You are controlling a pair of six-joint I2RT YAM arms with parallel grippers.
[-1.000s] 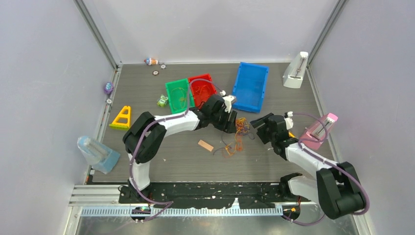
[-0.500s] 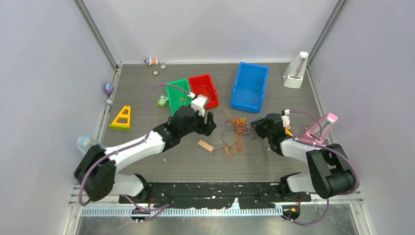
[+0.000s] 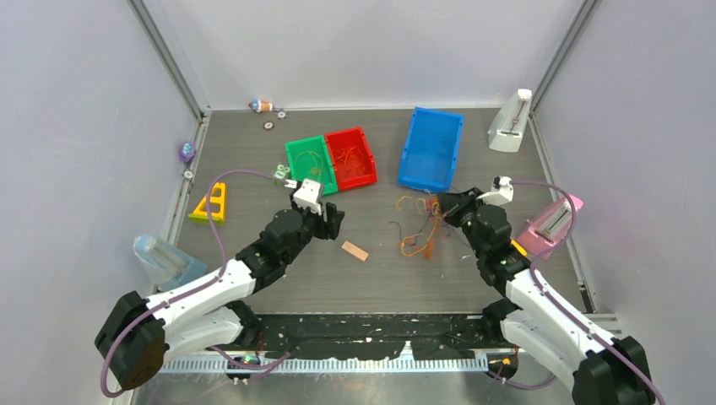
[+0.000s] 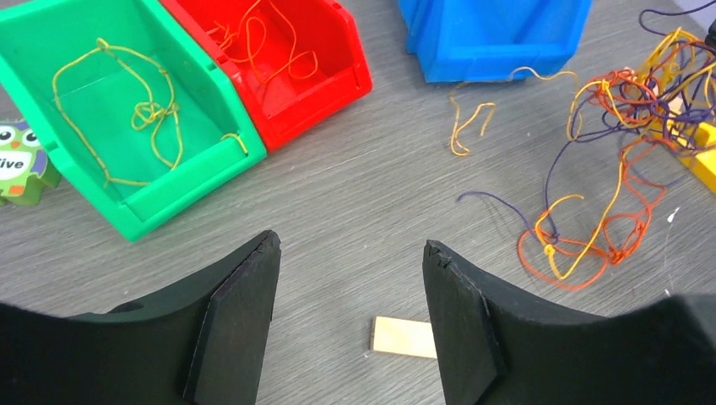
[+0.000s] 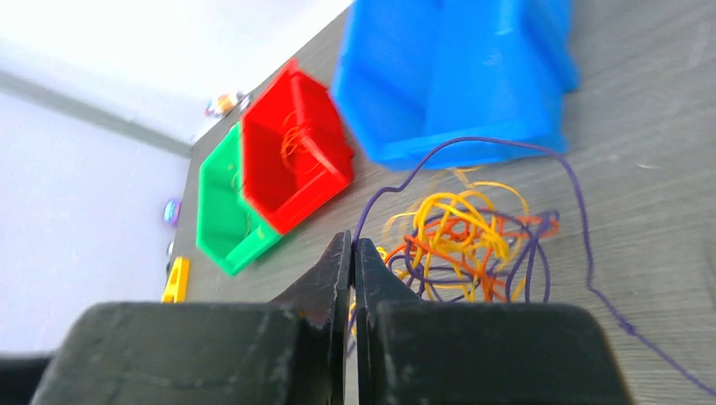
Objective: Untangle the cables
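The cables (image 3: 420,229) are in a tangle of yellow, orange-red and purple strands partly lifted off the table right of centre, also seen in the left wrist view (image 4: 621,160). My right gripper (image 3: 445,205) sits at the tangle's upper right edge. Its jaws (image 5: 352,242) are shut on a purple cable (image 5: 473,142) that arcs up from the tips over the tangle (image 5: 464,232). My left gripper (image 3: 328,219) hangs open left of the tangle, and nothing sits between its fingertips (image 4: 350,246). A yellow cable (image 4: 127,114) lies in the green bin and an orange one (image 4: 262,42) in the red bin.
A tan block (image 3: 355,251) lies between the arms, just under my left fingers (image 4: 404,336). Green bin (image 3: 297,152), red bin (image 3: 365,143) and blue bin (image 3: 431,149) stand behind. A yellow triangle (image 3: 211,202), clear bag (image 3: 165,261), white stand (image 3: 510,122) and pink stand (image 3: 553,221) line the sides.
My right gripper has shut on the purple cable and lifted part of the tangle. My left arm has pulled back toward the near left, away from the tangle, still open.
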